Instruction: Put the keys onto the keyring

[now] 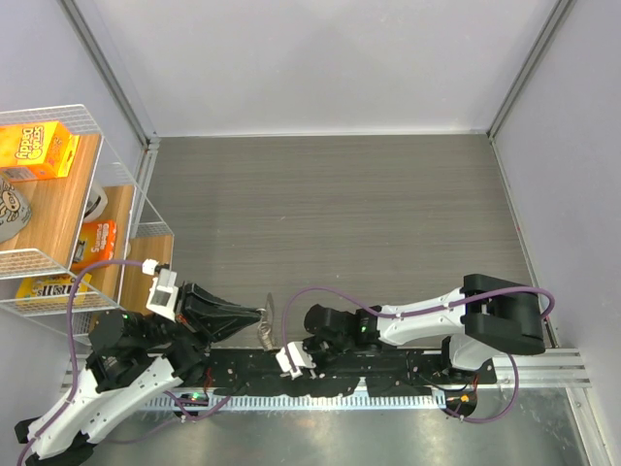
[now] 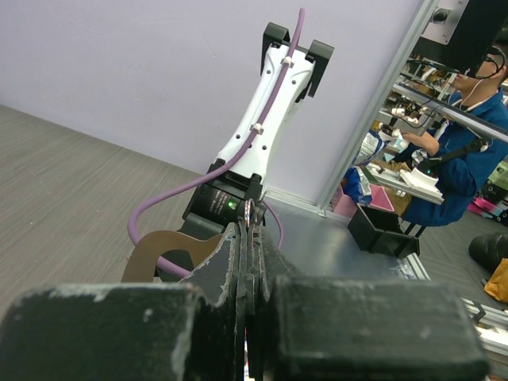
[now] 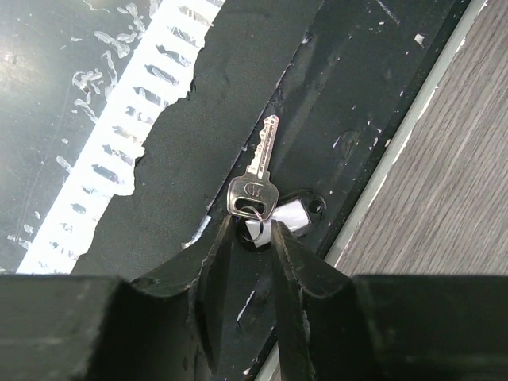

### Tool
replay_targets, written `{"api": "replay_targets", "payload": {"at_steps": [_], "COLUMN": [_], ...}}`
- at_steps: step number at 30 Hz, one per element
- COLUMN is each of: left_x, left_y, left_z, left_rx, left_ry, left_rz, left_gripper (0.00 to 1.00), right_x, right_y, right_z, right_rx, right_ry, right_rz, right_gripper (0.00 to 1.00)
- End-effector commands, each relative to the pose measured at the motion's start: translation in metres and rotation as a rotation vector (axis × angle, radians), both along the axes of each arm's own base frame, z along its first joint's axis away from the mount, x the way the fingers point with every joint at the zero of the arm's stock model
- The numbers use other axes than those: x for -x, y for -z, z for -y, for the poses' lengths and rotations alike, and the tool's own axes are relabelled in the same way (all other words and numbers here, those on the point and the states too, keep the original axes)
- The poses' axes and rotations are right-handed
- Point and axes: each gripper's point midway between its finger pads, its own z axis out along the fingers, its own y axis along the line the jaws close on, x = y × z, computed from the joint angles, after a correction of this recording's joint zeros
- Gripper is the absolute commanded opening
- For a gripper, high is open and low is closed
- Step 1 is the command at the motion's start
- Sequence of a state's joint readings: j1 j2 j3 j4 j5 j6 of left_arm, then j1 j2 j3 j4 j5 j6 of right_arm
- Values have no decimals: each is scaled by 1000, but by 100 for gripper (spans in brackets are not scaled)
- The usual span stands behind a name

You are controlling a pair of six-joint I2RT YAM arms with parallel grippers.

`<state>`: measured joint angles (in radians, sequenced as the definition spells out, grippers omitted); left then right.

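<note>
Keys, one shown: the right gripper (image 3: 252, 238) stands part-open, a fingertip (image 3: 218, 254) on each side of the small ring (image 3: 252, 213) threaded through the head of the key (image 3: 255, 171). I see a sliver of gap on both sides, so I count nothing as gripped yet. The key sits over the black base plate (image 3: 357, 79), blade pointing away from the fingers, near the plate's edge toward the wood-grain tabletop (image 3: 452, 159). The left gripper (image 1: 260, 314), just past the plate's far edge in the top view, is fully closed on the glittery keyring (image 1: 268, 328). To do this step well, I judge I should close squarely on the ring and head together, so the key cannot swing, then lift straight off the plate.
</note>
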<state>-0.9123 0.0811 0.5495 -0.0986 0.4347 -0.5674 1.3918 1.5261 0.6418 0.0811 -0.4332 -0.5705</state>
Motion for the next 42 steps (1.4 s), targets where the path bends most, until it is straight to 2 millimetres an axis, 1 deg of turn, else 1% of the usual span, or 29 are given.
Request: {"api": "replay_targets", "payload": {"at_steps": [1, 6, 9, 11, 15, 18, 21, 24, 26, 27, 28, 29, 30, 34, 35, 36, 37, 38, 39, 40, 41, 42], "left_x": [3, 2, 2, 2, 2, 2, 2, 2, 2, 2, 1, 1, 1, 1, 1, 1, 0, 0, -1, -1, -2, -2], "left_y": [-18, -19, -20, -19, -20, -21, -22, -23, -25, -25, -25, -25, -26, -31, -33, -33, -34, -35, -36, -37, -38, -40], "left_z": [-4, -4, -4, -3, -3, -3, -4, -4, -4, -3, -2, -1, -1, 1, 2, 3, 4, 5, 7, 8, 9, 10], "left_rx": [43, 46, 48, 48, 49, 50, 54, 57, 62, 61, 61, 63, 63, 78, 84, 83, 85, 87, 90, 95, 100, 106], "left_ry": [-3, -2, -3, -3, -1, -1, -3, -5, -5, -3, -2, 0, 5, 14, 16, 19, 22, 24, 27, 28, 31, 35], "left_rz": [42, 42, 41, 40, 41, 41, 45, 44, 48, 46, 45, 43, 44, 53, 57, 54, 55, 56, 57, 56, 56, 59], "left_gripper": [0, 0, 0, 0, 0, 0, 0, 0, 0, 0, 0, 0, 0, 0, 0, 0, 0, 0, 0, 0, 0, 0], "right_x": [1, 4, 4, 5, 5, 6, 5, 3, 3, 4, 5, 5, 6, 6, 7, 6, 6, 4, 3, 4, 3, 1], "right_y": [-10, -8, -7, -6, -7, -11, -23, -40, -55, -64, -68, -81, -86, -124, -129, -144, -148, -162, -168, -182, -185, -203], "right_z": [-12, -11, -11, -9, -7, -5, -4, -3, -2, 1, 3, 3, 5, 13, 16, 19, 22, 25, 27, 31, 35, 38], "right_rx": [-49, -44, -39, -30, -23, -25, -54, -104, -156, -187, -200, -243, -254, -356, -363, -407, -413, -452, -461, -486, -483, -525], "right_ry": [-21, -30, -32, -35, -35, -33, -17, 16, 38, 45, 57, 63, 70, 89, 88, 92, 92, 104, 105, 105, 104, 113], "right_rz": [-7, -16, -22, -26, -27, -28, -24, -25, -30, -27, -37, -32, -38, -30, -29, -20, -14, -2, 7, 14, 24, 36], "right_gripper": [32, 30, 26, 20, 5, 5, 5, 5, 5, 5, 5, 5, 5, 5, 5, 5, 5, 5, 5, 5, 5, 5]}}
